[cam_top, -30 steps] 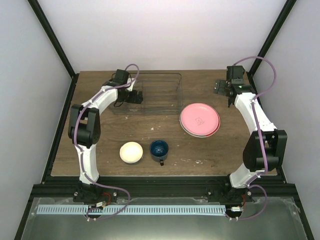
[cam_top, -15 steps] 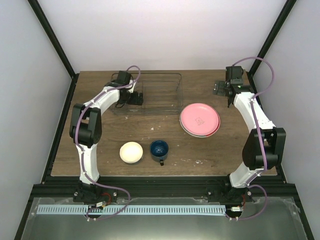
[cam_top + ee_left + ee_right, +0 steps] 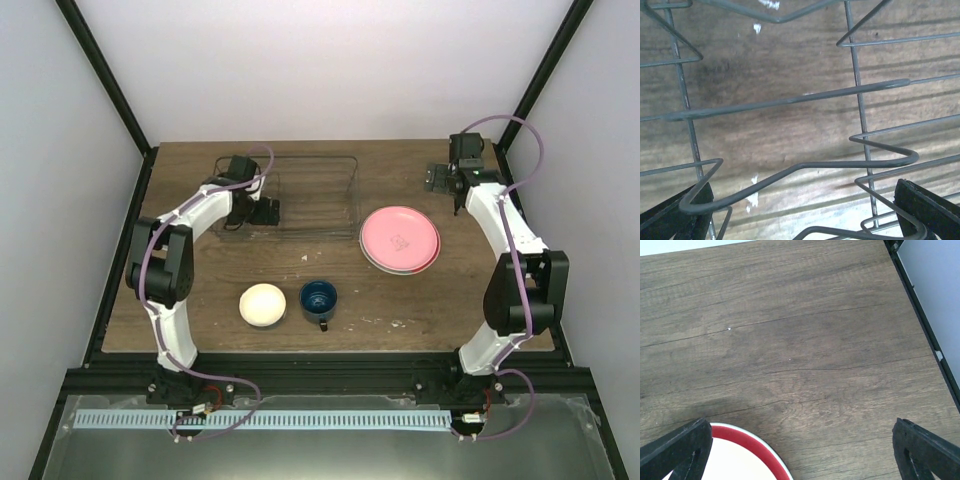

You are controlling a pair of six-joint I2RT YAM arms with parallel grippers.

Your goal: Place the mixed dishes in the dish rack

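Left gripper [image 3: 800,212] is down open in the dish rack's [image 3: 355,188] left end, pushing the rack toward the front left, nothing loaded yet. Right gripper [image 3: 800,450] is hanging open off to the rack's right, so it's probably grabbing the pink plate [image 3: 400,238] next.

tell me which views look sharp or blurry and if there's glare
Top external: even light, sharp, no glare on the brown wooden table. Left wrist: thin grey wire dish rack and wood slightly soft. Right wrist: wood grain crisp, black fingers at the corners blurred.
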